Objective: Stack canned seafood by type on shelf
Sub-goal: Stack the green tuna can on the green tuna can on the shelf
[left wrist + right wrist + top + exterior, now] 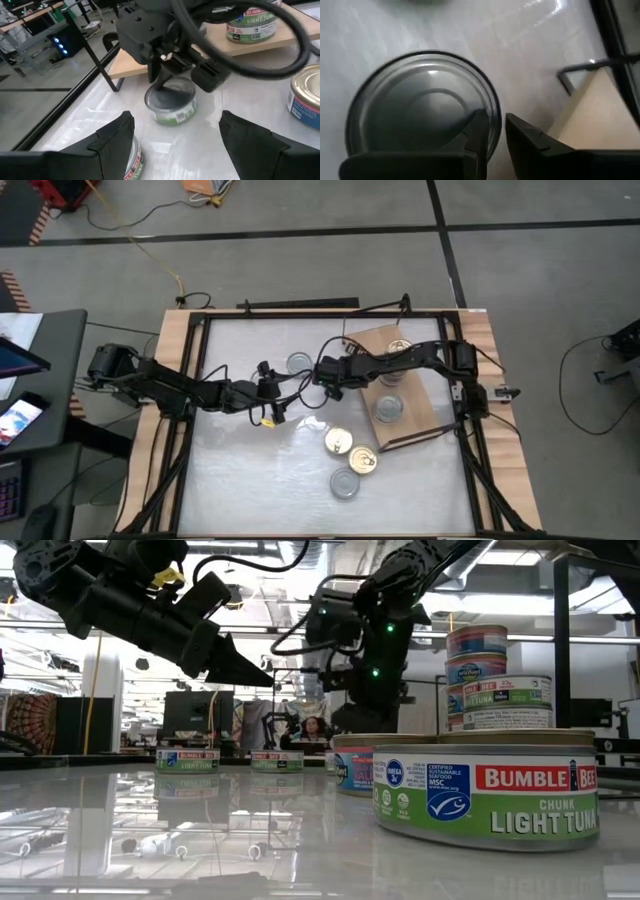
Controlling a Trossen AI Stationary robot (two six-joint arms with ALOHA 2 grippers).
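A silver-lidded, green-labelled tin (170, 102) (420, 105) (299, 363) stands on the white tabletop, left of the shelf (425, 395). My right gripper (496, 131) (325, 375) slants down onto the tin's shelf-side rim, its fingers a narrow gap apart. My left gripper (175, 135) (271, 402) hangs open above the table, pointing at that tin and touching nothing. Another tin (134, 160) sits below its finger. The shelf carries a stack of tins (398, 348) and a shorter stack of two silver tins (388, 408). My right gripper's fingers stand either side of the tin's rim (496, 112), one finger (479, 131) over the lid and the other (525, 142) outside the wall, coming from above on the shelf side. Whether they touch the rim, I cannot tell. The tin stands upright on the table.
Two gold-lidded tins (338, 442) (362, 461) and a silver one (345, 484) stand near the table's front, right of centre. The near one (485, 795) fills the low view's right. The table's near left part holds no tins. A dark frame rail (580, 67) runs beside the shelf.
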